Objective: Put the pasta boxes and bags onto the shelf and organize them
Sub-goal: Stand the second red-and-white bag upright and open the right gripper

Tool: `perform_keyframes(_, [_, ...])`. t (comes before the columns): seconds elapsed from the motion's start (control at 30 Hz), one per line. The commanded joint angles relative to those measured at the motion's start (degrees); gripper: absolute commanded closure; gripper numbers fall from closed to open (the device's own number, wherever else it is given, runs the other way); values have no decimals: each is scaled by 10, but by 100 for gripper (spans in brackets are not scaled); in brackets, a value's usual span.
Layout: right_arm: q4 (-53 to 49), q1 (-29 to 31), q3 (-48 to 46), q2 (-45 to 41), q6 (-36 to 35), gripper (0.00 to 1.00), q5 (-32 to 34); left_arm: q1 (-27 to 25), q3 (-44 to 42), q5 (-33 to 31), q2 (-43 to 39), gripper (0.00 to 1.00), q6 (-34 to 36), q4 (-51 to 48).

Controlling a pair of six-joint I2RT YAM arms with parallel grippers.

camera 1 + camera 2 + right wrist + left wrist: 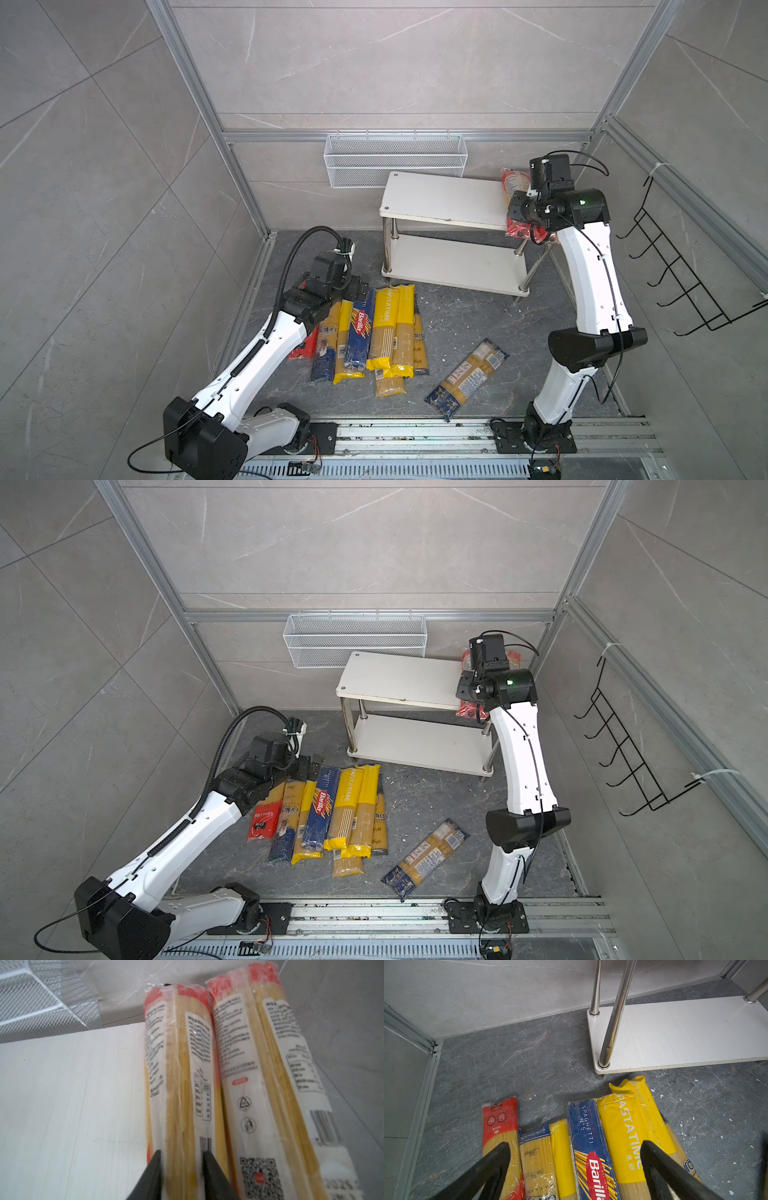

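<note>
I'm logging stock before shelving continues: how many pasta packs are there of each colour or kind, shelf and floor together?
red-ended white-labelled bags: 2
red pack: 1
dark blue Barilla box: 1
yellow-ended bags: 3
navy-ended bags: 3
pale bag, ends covered: 1
Total: 11

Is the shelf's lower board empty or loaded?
Empty as far as visible: the lower board is bare white in both top views.
</note>
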Motion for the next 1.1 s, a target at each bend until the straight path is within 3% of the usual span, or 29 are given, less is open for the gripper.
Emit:
perform_keyframes(0.0, [-65,-1,-11,10,-4,49,9,-3,-1,8,-10,0,16,8])
perform_keyframes(0.07, [-60,-1,7,11,-10,40,-5,-3,-1,9,-11,0,17,8])
perform_keyframes(0.2, [-46,2,37,3,-23,32,-48,-3,2,9,-16,0,18,7])
perform_keyframes(0.57, [-54,44,26,-64,-27,26,-72,-3,-22,8,-51,0,8,10])
perform_keyframes(0.9, [-76,144,-146,-200,23,25,-20,-2,-55,44,-74,0,-31,5])
perform_keyframes(1.07, [-71,202,-261,-264,70,24,-24,-4,-97,70,-102,0,-87,-6])
